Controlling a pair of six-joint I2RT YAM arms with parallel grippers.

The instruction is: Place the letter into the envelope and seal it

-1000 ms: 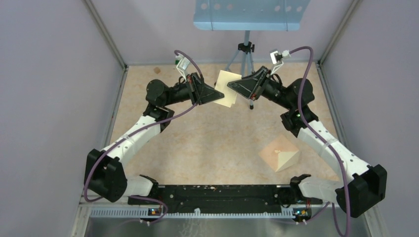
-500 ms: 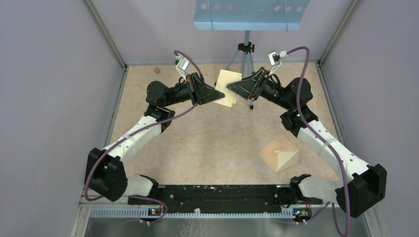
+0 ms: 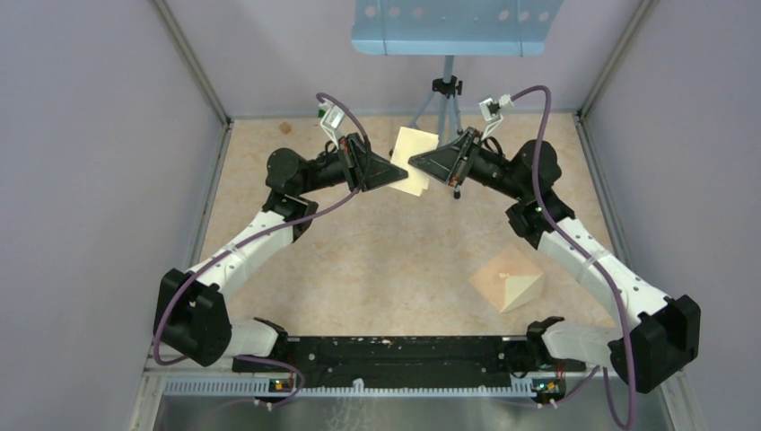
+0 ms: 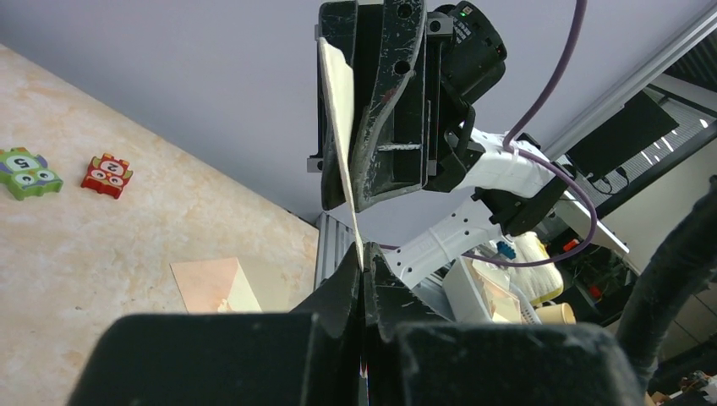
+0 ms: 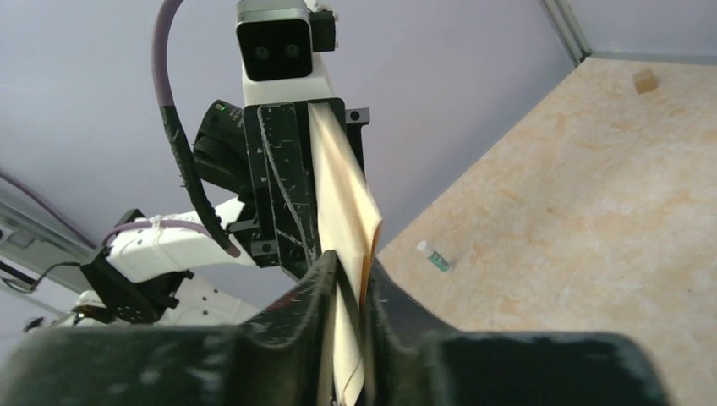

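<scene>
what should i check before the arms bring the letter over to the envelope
1. Left gripper clamped on the letter: ok, the sheet's edge sits between its fingers.
2. Right gripper clamped on the letter: ok, the paper runs between its fingers.
3. Letter lifted off the table: ok, held in the air between the two arms.
4. Envelope free to approach: ok, it lies alone on the table near the right arm's base.
5. Envelope flap open: cannot tell from these views.
6. Letter folded flat: not ok, the right wrist view shows two layers splaying apart.
</scene>
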